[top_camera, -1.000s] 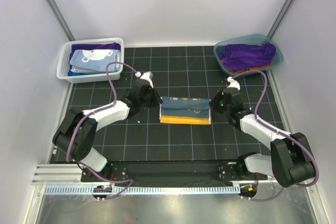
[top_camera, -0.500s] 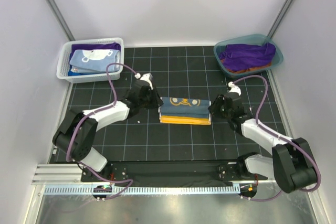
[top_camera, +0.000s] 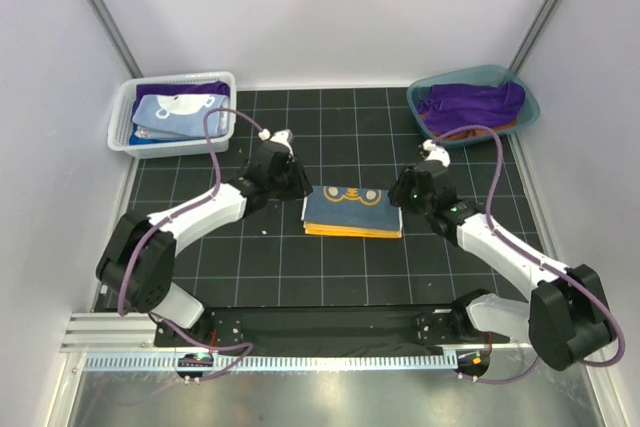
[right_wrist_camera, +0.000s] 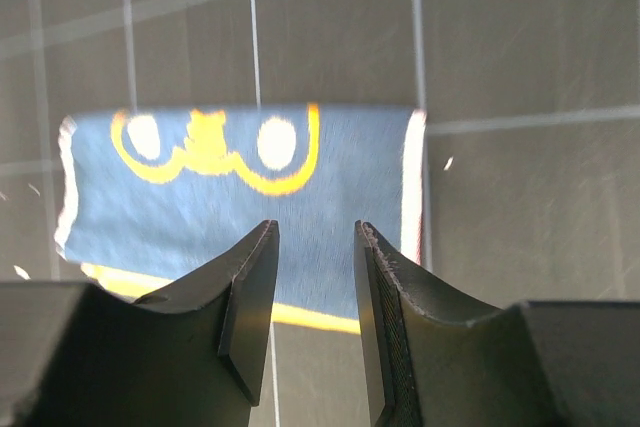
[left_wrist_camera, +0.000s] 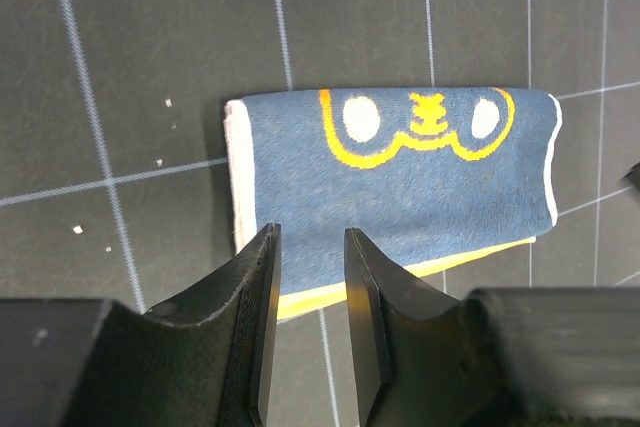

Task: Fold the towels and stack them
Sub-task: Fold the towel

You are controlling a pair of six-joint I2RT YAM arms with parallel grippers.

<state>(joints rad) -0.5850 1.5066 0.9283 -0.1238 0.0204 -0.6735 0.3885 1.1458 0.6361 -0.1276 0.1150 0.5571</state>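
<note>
Both arms have let go of the folded navy cloth towel with a yellow-orange print (top_camera: 352, 209) and drawn up and back from its ends since a second ago. It lies flat on the black gridded desk (top_camera: 330, 257), midway between the arms, with a yellow layer showing along its near edge. The left tool (top_camera: 288, 179) hovers just beside its left end and the right tool (top_camera: 408, 190) just beside its right end. In both wrist views the jaws stand part-way apart with nothing between them. Soft, light and limp, this towel would likely sag or unfold if taken by one corner, so pinching through all layers at both short ends looks safest. More towels lie in the white mesh basket (top_camera: 118, 132) and the teal plastic tub (top_camera: 413, 102), well apart from it.
</note>
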